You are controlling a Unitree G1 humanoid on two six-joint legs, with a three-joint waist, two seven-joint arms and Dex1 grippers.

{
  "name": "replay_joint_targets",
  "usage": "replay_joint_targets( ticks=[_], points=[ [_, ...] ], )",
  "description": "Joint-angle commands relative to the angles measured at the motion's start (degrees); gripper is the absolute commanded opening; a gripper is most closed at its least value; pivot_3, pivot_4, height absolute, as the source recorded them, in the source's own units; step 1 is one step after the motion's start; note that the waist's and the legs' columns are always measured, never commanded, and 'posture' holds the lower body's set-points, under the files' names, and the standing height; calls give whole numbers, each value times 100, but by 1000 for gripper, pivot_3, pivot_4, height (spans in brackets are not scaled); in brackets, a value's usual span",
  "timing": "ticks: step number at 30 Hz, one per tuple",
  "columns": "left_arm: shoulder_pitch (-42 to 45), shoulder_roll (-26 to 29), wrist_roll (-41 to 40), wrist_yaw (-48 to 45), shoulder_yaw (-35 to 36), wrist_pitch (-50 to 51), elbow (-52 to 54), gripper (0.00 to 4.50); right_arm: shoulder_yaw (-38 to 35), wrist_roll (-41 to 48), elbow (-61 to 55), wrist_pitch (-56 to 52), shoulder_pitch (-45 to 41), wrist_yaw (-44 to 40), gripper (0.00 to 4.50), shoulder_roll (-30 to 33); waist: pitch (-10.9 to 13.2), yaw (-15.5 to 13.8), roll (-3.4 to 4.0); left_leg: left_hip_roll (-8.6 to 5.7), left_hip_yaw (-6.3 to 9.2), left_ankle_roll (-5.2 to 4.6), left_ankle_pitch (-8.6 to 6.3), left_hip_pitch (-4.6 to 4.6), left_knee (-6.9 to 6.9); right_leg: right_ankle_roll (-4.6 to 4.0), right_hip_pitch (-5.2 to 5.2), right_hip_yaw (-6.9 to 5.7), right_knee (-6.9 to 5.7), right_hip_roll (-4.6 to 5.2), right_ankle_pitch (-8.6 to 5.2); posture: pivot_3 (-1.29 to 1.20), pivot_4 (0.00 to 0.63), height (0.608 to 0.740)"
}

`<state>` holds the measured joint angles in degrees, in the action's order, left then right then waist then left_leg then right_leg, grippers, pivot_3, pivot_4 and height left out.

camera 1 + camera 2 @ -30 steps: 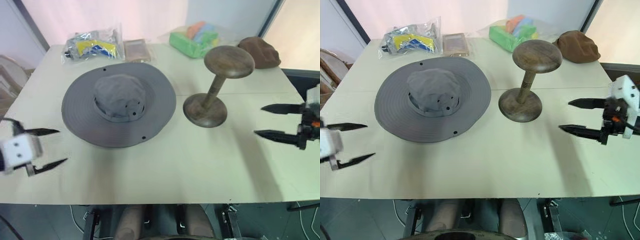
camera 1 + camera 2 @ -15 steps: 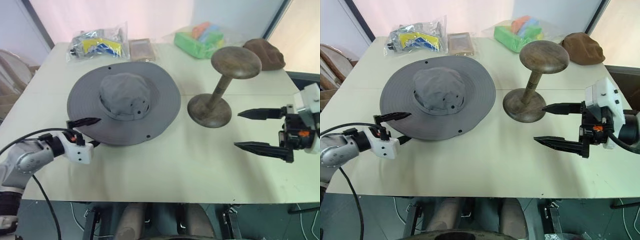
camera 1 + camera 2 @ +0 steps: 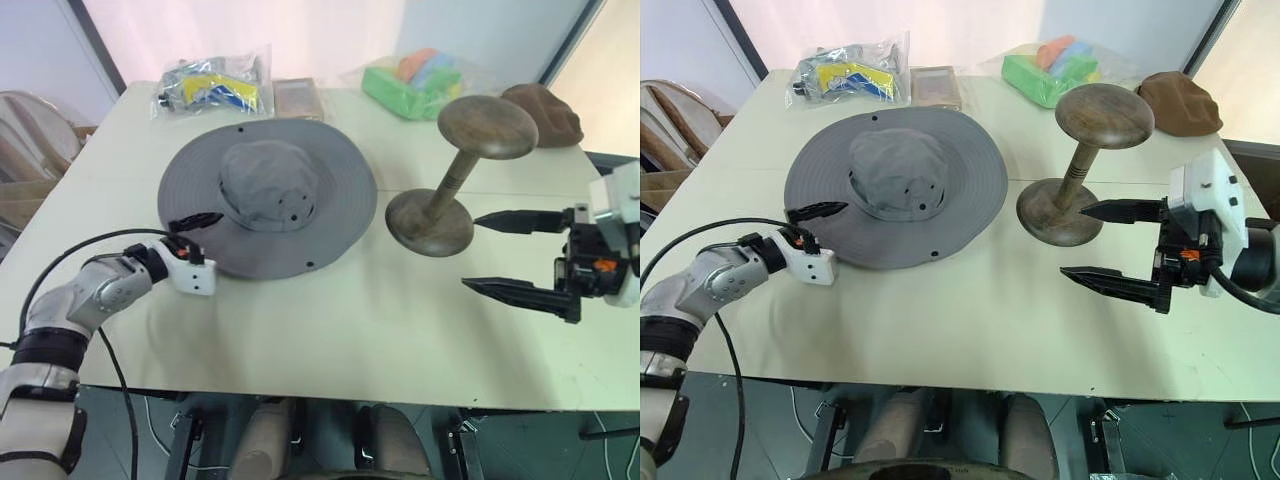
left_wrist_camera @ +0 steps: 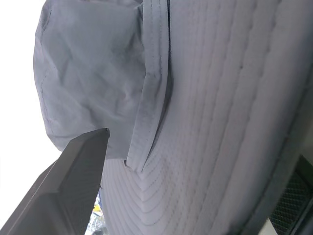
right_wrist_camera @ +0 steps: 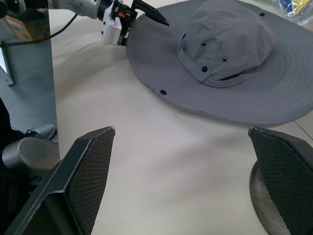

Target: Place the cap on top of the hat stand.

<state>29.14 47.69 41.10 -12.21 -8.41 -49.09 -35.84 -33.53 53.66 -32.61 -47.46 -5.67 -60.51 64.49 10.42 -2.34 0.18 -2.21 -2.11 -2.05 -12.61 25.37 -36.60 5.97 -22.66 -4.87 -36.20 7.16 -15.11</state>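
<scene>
A pale cream rectangular tabletop (image 3: 330, 330) with a seam across its middle carries the large grey fabric bucket hat (image 3: 268, 205), lying flat, crown up, left of centre. Just beside it to the right stands the dark brown wooden hat stand (image 3: 455, 170), bare-topped. Along the far edge lie a clear plastic bag of yellow and blue items (image 3: 213, 88), a small brown flat packet (image 3: 298, 97), a green bundle in plastic (image 3: 415, 85) and a small brown cap (image 3: 545, 112). Behind runs a bright whitish wall. The left gripper (image 3: 196, 243) straddles the brim's near-left edge, fingers apart on either side; the right gripper (image 3: 490, 253) hovers wide, holding nothing, right of the stand
</scene>
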Motion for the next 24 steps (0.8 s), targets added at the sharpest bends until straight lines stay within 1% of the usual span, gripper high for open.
replay_joint_targets(
  ticks=[1, 2, 5, 6, 7, 9, 12, 15, 18, 19, 21, 24],
  points=[
    [214, -43, -292, -5, -97, 48, -214, 2992, -187, 234, -99, -83, -99, 163, 4500, 29, 0, 5, 0, 0, 0, 0, 0, 1, 0, 0, -1, 0, 0, 0, 0, 0, 150, 735],
    [280, -67, -386, -56, -101, 92, -271, 2526, -211, 295, -80, -141, -112, 212, 4500, 48, 0, 2, -1, 0, 0, -1, 0, 2, -1, 0, -1, 0, 0, 0, 0, 0, 150, 735],
    [495, -210, -1067, -462, 20, 283, -410, 977, -314, 656, 48, -520, -168, 403, 4500, 140, 2, -3, -3, 1, 0, -3, 1, 11, -11, -1, -4, 0, 1, 0, 0, 0, 150, 735],
    [514, -331, -1734, -919, 130, 439, -310, 363, -392, 780, 74, -629, -158, 394, 4500, 169, 2, -1, -3, 3, 0, -5, 0, 17, -19, -1, -4, -1, 0, -1, 1, 0, 150, 735],
    [560, -450, -2297, -1262, 254, 700, -115, 74, -469, 753, 59, -627, -119, 359, 4500, 176, 1, 3, -2, 3, 0, -11, -4, 21, -27, -1, -4, -1, 0, -1, 1, 0, 150, 735],
    [685, -633, -3054, -1706, 480, 1370, 312, 74, -558, 548, 35, -522, -44, 356, 4500, 173, 4, 4, -6, 4, 1, -26, -14, 23, -49, -1, 2, -1, 1, 0, 1, 0, 150, 735],
    [1011, -813, -3719, -1993, 830, 2789, 925, 74, -688, 322, 134, -447, 58, 397, 4500, 150, 6, 13, -11, 4, 1, -36, -20, 33, -67, 7, 7, -1, 8, 0, 7, 0, 150, 735],
    [1447, -937, -4194, -2200, 1030, 3937, 1297, 74, -877, 280, 207, -439, 131, 394, 4500, 101, 6, 16, -11, 4, 0, -44, -18, 44, -77, 15, 21, -1, 6, -2, 11, 0, 150, 735],
    [2072, -1201, -4615, -2238, 1181, 4959, 1490, 74, -1002, 216, 221, -400, 211, 357, 4500, 75, 7, -8, -12, 4, 0, -56, -10, 44, -78, 16, 23, -1, 4, -8, 12, 0, 150, 735],
    [2433, -1352, -4764, -2204, 1220, 5312, 1483, 74, -1037, 160, 227, -360, 244, 354, 4500, 71, 7, -7, -12, 4, 0, -57, -9, 44, -79, 18, 26, -2, 4, -9, 12, 0, 150, 735],
    [3059, -1613, -4943, -2127, 1267, 5756, 1360, 74, -1076, 76, 259, -295, 279, 363, 4500, 70, 15, -26, -26, 3, 0, -65, -7, 46, -86, 23, 31, -3, 3, -14, 15, 0, 150, 735],
    [3949, -2000, -5000, -2125, 1210, 5766, 1069, 74, -1250, 39, 370, -296, 279, 371, 4500, 70, 20, -1, -35, 3, 3, -82, -2, 83, -113, 41, 12, -4, 3, -24, 26, 0, 150, 735]
  ],
)
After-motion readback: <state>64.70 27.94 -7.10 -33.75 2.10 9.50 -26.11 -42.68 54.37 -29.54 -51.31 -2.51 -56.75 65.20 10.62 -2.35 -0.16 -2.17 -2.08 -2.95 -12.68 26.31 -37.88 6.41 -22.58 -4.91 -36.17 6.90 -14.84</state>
